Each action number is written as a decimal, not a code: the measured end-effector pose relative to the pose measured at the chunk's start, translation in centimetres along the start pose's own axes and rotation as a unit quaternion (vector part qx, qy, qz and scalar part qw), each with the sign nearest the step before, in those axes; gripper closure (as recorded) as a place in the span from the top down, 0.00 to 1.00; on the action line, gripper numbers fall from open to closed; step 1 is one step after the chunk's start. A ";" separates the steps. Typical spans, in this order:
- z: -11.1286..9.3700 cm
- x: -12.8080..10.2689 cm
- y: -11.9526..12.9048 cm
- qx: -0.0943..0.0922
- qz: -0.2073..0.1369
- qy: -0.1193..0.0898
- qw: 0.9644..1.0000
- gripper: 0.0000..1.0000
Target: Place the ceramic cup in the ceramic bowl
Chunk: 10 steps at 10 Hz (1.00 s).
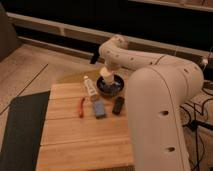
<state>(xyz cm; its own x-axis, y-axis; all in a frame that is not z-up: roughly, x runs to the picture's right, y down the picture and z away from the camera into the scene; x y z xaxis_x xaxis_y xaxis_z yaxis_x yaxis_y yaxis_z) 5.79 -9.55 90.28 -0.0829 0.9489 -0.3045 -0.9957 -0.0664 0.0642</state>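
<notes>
The dark blue-black ceramic bowl (112, 87) stands at the far edge of the wooden table (75, 137). The small cream-white ceramic cup (106, 75) sits upright over the bowl's middle, either inside it or just above it; I cannot tell which. My gripper (105, 69) is directly above the cup, at the end of the white arm (155, 95) that curves in from the right. The wrist hides most of the gripper.
A long white tube (89, 87) lies left of the bowl. A red-orange item (81, 106), a blue item (99, 108) and a small black oblong device (118, 104) lie in front of it. A dark mat (20, 125) lies left of the table. Cables (202, 115) lie on the right.
</notes>
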 end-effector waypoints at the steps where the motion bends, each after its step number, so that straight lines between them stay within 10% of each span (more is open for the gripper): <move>1: 0.6 0.1 -0.2 -0.004 0.003 0.000 1.000 0.00; 6: 3.9 -0.3 -1.3 -0.035 0.020 -0.015 0.999 0.05; 10: 6.5 0.1 -0.7 -0.077 0.030 -0.027 0.996 0.47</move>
<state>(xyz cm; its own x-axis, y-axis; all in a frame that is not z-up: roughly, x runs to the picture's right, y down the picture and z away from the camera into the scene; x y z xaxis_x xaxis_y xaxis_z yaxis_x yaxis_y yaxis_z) 6.71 -7.44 96.41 -0.1435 0.9568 -0.2527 -0.9839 -0.1655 -0.0677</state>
